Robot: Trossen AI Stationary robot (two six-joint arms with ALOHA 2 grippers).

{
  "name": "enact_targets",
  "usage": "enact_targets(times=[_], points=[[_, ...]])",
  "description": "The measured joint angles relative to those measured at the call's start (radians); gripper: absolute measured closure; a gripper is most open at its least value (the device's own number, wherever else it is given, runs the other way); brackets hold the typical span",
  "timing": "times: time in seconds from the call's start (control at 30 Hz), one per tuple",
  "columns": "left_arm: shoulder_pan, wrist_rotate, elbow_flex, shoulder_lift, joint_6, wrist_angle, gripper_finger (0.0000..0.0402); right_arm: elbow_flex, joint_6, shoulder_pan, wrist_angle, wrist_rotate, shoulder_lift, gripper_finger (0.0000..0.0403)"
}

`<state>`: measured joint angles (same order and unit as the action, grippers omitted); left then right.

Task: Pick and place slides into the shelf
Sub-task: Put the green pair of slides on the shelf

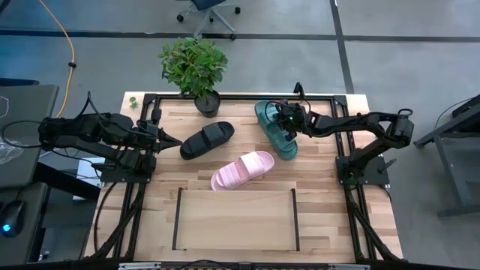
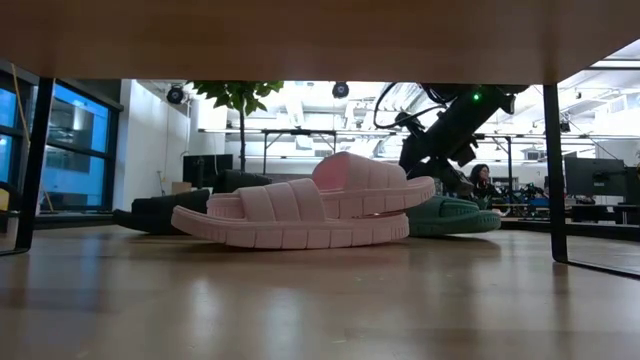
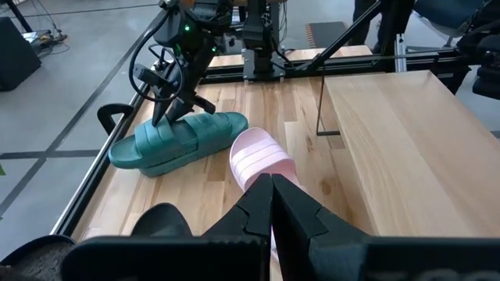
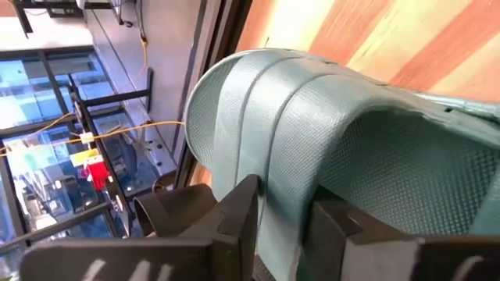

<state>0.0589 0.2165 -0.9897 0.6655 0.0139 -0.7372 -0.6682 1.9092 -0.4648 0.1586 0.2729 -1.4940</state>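
The teal-green slides lie at the table's far right, next to the pink slides (image 1: 242, 170) in the middle. The black slide (image 1: 206, 139) lies left of the middle. My right gripper (image 1: 287, 129) is shut on the upper teal slide's strap. My left gripper (image 1: 172, 142) is shut and empty, just left of the black slide's near end; whether it touches the slide I cannot tell. The shelf (image 1: 236, 219), a light-wood panel between two thin black rails, lies at the table's near edge. All the slides rest on their soles, the teal and the pink ones in stacked pairs. My right gripper pinches the upper teal slide's ribbed strap (image 4: 275, 204) at its edge. One finger (image 4: 234, 215) is on the strap's outer face and the other (image 4: 340, 230) is under it, inside the foot opening. The fingers slant down from above, from the table's right. The slide's sole (image 2: 455, 222) rests on the other teal slide.
A potted plant (image 1: 195, 67) stands at the table's far edge, left of the teal slides. The black outer frame (image 1: 352, 202) runs around the table. The pink slides lie between the teal slides and the shelf. People sit in the room behind the table.
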Motion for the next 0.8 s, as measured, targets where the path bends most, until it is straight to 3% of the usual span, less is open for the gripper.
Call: enact_targets(times=[0.33, 0.8], points=[[0.0, 0.0, 0.0, 0.0, 0.0, 0.0, 0.0401, 0.001, -0.02, 0.0, 0.014, 0.001, 0.0, 0.0396], [0.0, 0.0, 0.0, 0.0, 0.005, 0.0, 0.0401, 0.001, -0.032, -0.001, 0.026, 0.069, 0.0, 0.0398]])
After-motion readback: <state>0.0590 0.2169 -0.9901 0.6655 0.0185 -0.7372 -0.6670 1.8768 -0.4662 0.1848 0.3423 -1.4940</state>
